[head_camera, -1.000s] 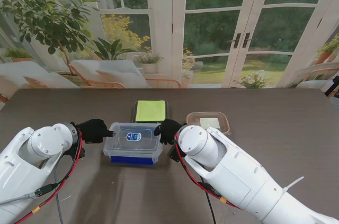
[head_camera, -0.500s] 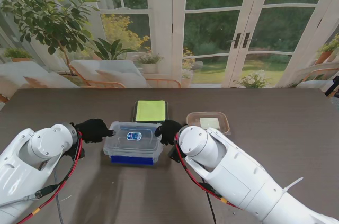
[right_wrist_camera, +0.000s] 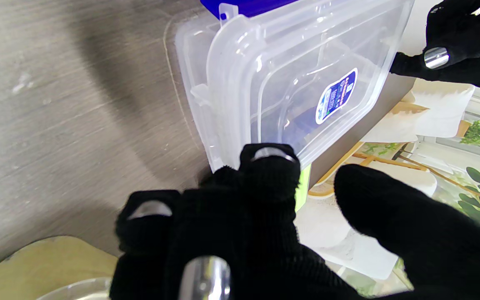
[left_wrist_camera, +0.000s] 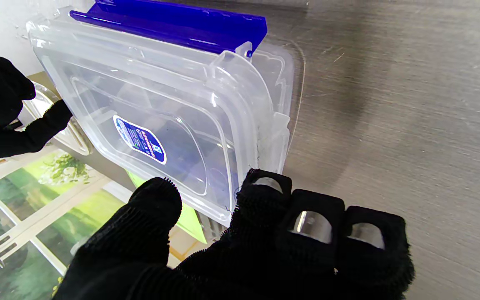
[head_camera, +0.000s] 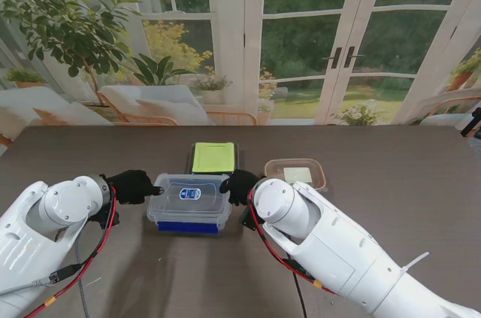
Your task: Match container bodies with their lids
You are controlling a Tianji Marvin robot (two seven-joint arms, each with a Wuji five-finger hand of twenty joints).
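Clear box (head_camera: 189, 204) with a clear lid (head_camera: 191, 192) on top sits mid-desk (head_camera: 391, 183), nearest the robot, between the two hands. Lid carries a small blue oval sticker (head_camera: 190, 194); a blue latch (head_camera: 187, 227) shows along the box's near side.

Left hand (head_camera: 133, 185) in a black glove is at the box's left end. In the left wrist view its fingers (left_wrist_camera: 265, 196) are curled side by side, the tips touching the lid's edge at that end, the thumb (left_wrist_camera: 148, 212) set apart over the lid corner. Nothing is pinched or lifted.

Right hand (head_camera: 238, 185), also gloved, is at the box's right end. In the right wrist view one finger (right_wrist_camera: 270, 166) presses on the lid rim, the other fingers bent behind it, the thumb (right_wrist_camera: 373, 196) spread away and off the box. Whether the lid is fully seated cannot be told.

Farther from the robot, just behind the box, lies a dark container with a yellow-green lid (head_camera: 213, 157). To its right, apart from the box, lies a tan container (head_camera: 295, 173) with a pale square inside.
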